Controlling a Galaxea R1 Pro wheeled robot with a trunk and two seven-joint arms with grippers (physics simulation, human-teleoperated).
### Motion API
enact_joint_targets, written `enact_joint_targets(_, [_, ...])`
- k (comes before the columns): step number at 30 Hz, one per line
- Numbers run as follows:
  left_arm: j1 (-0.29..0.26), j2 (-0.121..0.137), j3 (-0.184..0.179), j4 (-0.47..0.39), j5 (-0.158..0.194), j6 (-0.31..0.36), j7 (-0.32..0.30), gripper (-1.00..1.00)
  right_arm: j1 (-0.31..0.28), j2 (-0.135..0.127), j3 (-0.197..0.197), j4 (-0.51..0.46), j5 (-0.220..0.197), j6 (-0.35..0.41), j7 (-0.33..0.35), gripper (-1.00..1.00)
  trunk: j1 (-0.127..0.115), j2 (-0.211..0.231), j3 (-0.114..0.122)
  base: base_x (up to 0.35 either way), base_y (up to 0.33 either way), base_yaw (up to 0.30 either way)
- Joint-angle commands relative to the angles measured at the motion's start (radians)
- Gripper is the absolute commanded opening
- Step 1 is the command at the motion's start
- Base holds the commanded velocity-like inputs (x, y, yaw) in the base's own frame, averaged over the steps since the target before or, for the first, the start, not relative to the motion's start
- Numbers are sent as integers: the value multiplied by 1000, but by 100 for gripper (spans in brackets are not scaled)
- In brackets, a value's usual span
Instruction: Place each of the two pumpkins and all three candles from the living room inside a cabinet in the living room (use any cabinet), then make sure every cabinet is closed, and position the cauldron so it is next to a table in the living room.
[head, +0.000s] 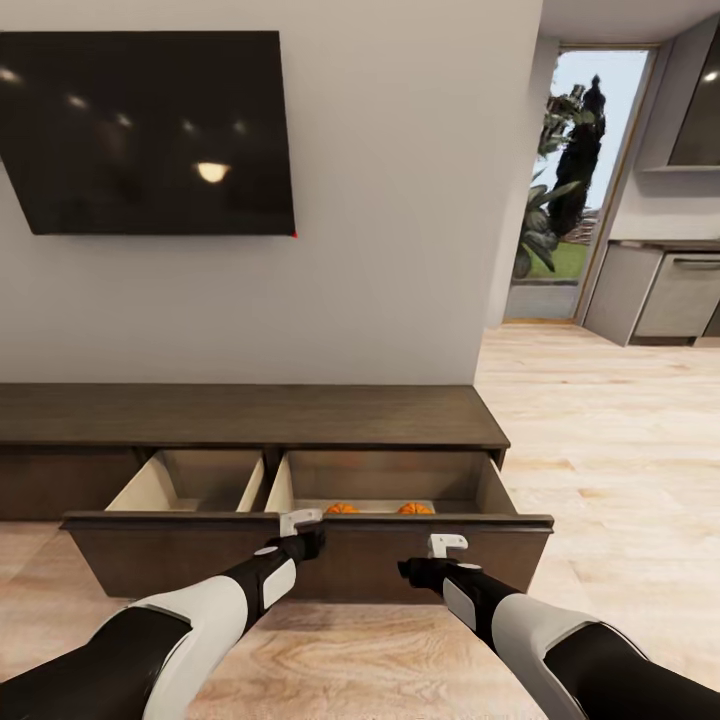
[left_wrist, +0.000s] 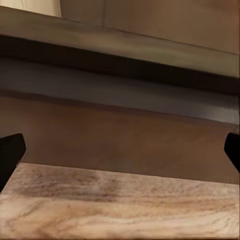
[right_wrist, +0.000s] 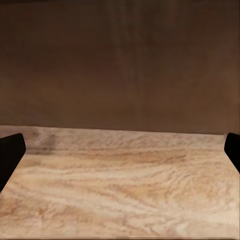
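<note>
Both arms reach low | left gripper (head: 300, 522) and right gripper (head: 447, 546) spread, empty, against open drawer front (head: 180, 560) | pumpkins (head: 341, 508) inside | risk: uneven push jams drawer

Long low dark brown cabinet (head: 250, 415) against the wall, standing on pale wood-grain floor (head: 600, 420). Wide drawer (head: 200, 560) pulled out, pale inside, split by a divider into two compartments. Two orange pumpkins, one (head: 341, 508) and another (head: 414, 508), sit near each other in the right compartment, just behind the drawer front. Left compartment's visible part bare. Cabinet top bare.
</note>
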Motion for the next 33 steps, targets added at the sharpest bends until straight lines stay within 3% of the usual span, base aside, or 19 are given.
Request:
enact_joint_targets(1, [-1, -1, -9, 3, 7, -6, 2, 100, -1, 0, 8, 1, -10, 2, 3, 100, 0, -1, -5, 0, 0, 0])
enact_joint_targets(10, [0, -1, -9, 3, -9, -6, 4, 100, 6, 0, 8, 1, -11, -23, 3, 100, 4, -3, -40, 0, 0, 0])
enact_joint_targets(12, [0, -1, -9, 3, -11, -6, 5, 100, 12, -1, 8, 1, -11, -47, 3, 100, 4, -3, -40, 0, 0, 0])
enact_joint_targets(15, [1, -1, -9, 4, -16, -7, 7, 100, 38, -1, 8, 1, -11, -150, 3, 100, 4, -3, -40, 0, 0, 0])
enact_joint_targets(21, [18, -1, -9, 3, -19, -35, 16, 100, 48, -1, 7, 1, -11, -204, 3, 100, 4, -3, -40, 0, 0, 0])
enact_joint_targets(26, [26, -1, -9, 3, -22, -85, 119, 100, 49, -1, 7, 1, -12, -213, 3, 100, 4, -3, -40, 0, 0, 0])
enact_joint_targets(33, [45, -1, -9, 2, -27, -95, 148, 100, 50, -1, 7, 1, -12, -214, 3, 100, 4, -3, -40, 0, 0, 0])
